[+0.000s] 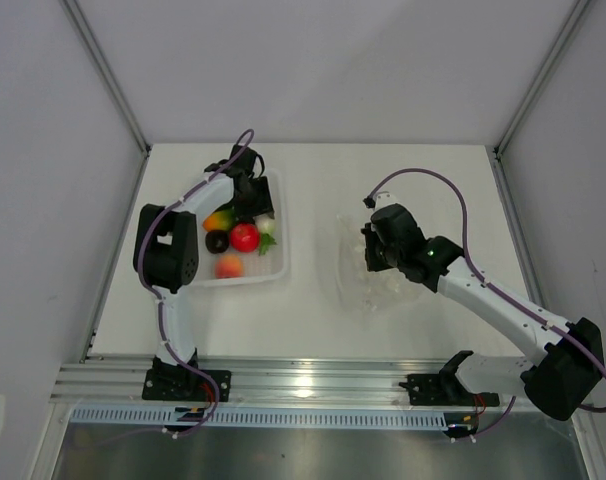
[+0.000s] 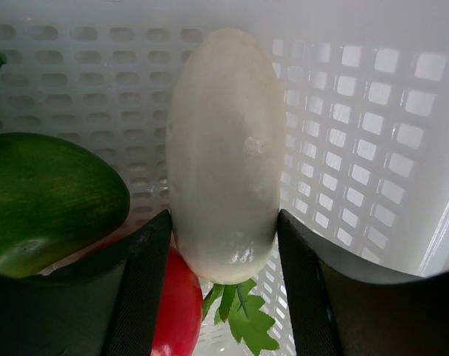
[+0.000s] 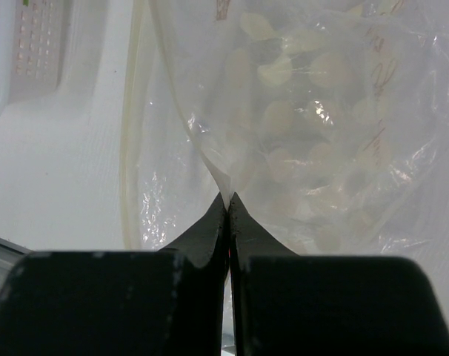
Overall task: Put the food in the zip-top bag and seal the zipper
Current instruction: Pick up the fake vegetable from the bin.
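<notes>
Two grippers were closed on two different things. The left gripper (image 2: 223,219) reached into the white perforated tray (image 1: 279,268) at the left of the table (image 1: 313,320), and its dark fingers (image 2: 139,289) pressed against both sides of the white radish (image 2: 224,156). From the left wrist, the radish was a smooth, pale, elongated oval with a faint scuff on its skin. It stood upright between the fingers, with its flat green leaves (image 2: 239,315) spreading below it. A glossy dark green piece (image 2: 47,196) lay just beside it on the left, and the red piece (image 2: 176,311) showed underneath, touching the left finger.

From above, the tray also held the yellow-red mango (image 1: 218,219), the dark brown piece (image 1: 216,241) and the orange peach (image 1: 229,266), all close together around the red one.

The zip-top bag (image 3: 306,111) lay partly lifted on the table right of centre, well apart from the tray. It was clear and crinkled, with bright glints and pale round blotches showing through the film. The right gripper (image 3: 226,202) had its jaws pressed together on a thin fold of the bag's plastic, which rose from the fingertips as a narrow ridge. A thicker pale band ran along the bag's left edge in the right wrist view; whether that was the zipper could not be told
</notes>
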`<state>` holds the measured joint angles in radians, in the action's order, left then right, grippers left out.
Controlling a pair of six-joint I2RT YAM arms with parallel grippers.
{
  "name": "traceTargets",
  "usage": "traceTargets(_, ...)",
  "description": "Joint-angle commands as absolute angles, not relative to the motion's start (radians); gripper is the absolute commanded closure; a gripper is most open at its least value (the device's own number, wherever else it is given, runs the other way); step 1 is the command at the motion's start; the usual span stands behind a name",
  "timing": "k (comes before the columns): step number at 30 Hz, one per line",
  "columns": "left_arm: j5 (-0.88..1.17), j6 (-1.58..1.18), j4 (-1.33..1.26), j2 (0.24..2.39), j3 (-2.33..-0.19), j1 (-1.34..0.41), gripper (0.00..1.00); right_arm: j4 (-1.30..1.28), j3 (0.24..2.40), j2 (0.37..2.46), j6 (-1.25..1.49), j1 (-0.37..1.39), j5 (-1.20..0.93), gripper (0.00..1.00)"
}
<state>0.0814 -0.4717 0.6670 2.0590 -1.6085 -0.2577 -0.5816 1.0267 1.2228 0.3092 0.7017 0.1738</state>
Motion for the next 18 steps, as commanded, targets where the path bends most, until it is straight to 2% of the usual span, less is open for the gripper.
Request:
traceTargets(1, 0.058, -0.482, 0.678, 2.06, -1.635, -0.255, 0.4, -0.549, 1.026, 1.198, 0.299, 0.698, 0.169, 1.0)
traceTargets(4, 0.069, -0.469, 0.678, 2.057, -1.631, -0.255, 0.48, -0.551, 1.031, 1.184, 0.302, 0.698, 0.17, 1.0)
traceTargets(5, 0.081, -0.462, 0.67, 2.054, -1.615, -0.255, 0.54, -0.552, 1.032, 1.181, 0.301, 0.698, 0.172, 1.0)
traceTargets(7, 0.1, -0.457, 0.631, 2.031, -1.591, -0.255, 0.61, -0.558, 1.035, 1.175, 0.301, 0.698, 0.17, 1.0)
traceTargets(8, 0.101, -0.454, 0.62, 2.019, -1.574, -0.253, 0.7, -0.561, 1.04, 1.172, 0.301, 0.698, 0.17, 1.0)
traceTargets(10, 0.092, -0.449, 0.611, 1.984, -1.563, -0.253, 0.8, -0.564, 1.043, 1.164, 0.301, 0.698, 0.175, 1.0)
traceTargets(11, 0.083, -0.446, 0.615, 1.97, -1.562, -0.252, 0.9, -0.569, 1.045, 1.164, 0.302, 0.698, 0.176, 1.0)
traceTargets(12, 0.062, -0.445, 0.618, 1.953, -1.562, -0.252, 0.96, -0.571, 1.046, 1.161, 0.302, 0.698, 0.176, 1.0)
traceTargets(13, 0.049, -0.442, 0.623, 1.919, -1.563, -0.252, 0.99, -0.571, 1.046, 1.157, 0.304, 0.698, 0.178, 1.0)
traceTargets(18, 0.034, -0.443, 0.652, 1.803, -1.568, -0.253, 0.99, -0.563, 1.051, 1.154, 0.311, 0.696, 0.175, 1.0)
